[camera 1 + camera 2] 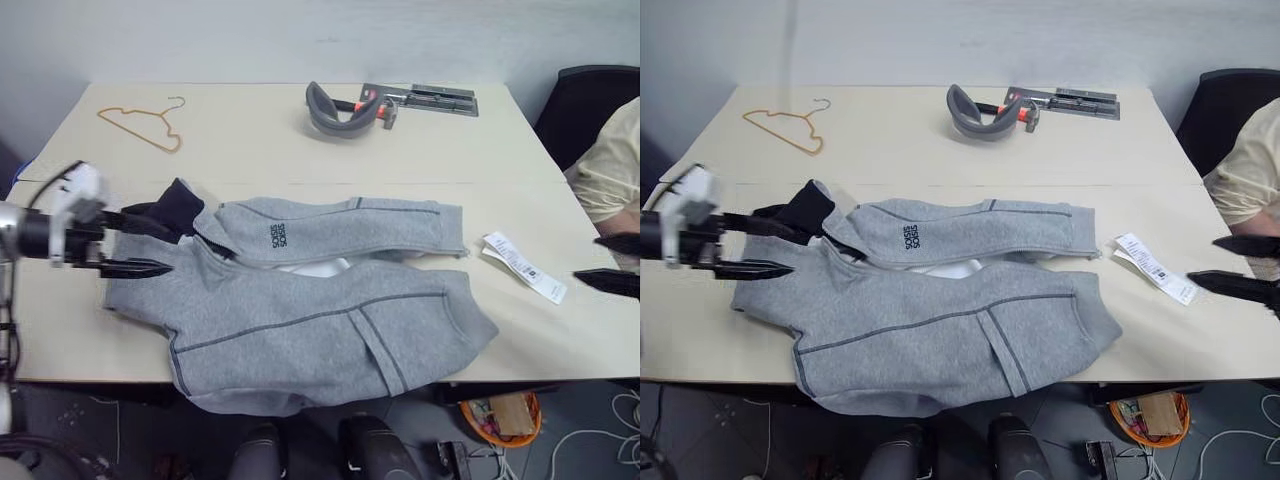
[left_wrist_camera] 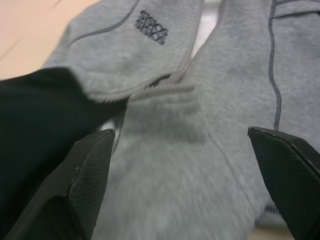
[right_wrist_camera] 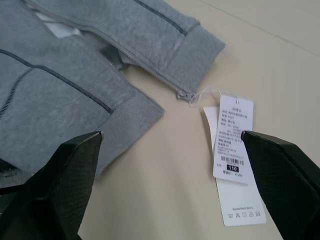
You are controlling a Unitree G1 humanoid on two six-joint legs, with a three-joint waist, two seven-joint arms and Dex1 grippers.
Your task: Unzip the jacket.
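The jacket [image 1: 320, 335] lies flat on the near half of the table [image 1: 300, 150], collar end to the left and hem end to the right, its near edge hanging a little over the table's near edge. It is light grey with darker seam lines, and a small dark logo [image 1: 279, 237] sits on the far front panel. The two front panels lie parted, with something white showing in the gap between them, and dark lining [image 1: 170, 208] shows at the collar. The left gripper [image 1: 150, 245] hovers at the collar end with its fingers spread and nothing between them. The right gripper [image 1: 610, 263] is at the right edge of the scene, just past the hem, its fingers also spread and empty. White paper tags [image 3: 234, 150] lie on the table just right of the hem, joined to the zip end by a thin string. At the far side of the table lie an orange hanger [image 1: 145, 125] on the left and a grey curved object [image 1: 340, 110] beside a flat grey tool [image 1: 425, 98]. A person in a light shirt [image 1: 612, 165] sits at the far right.
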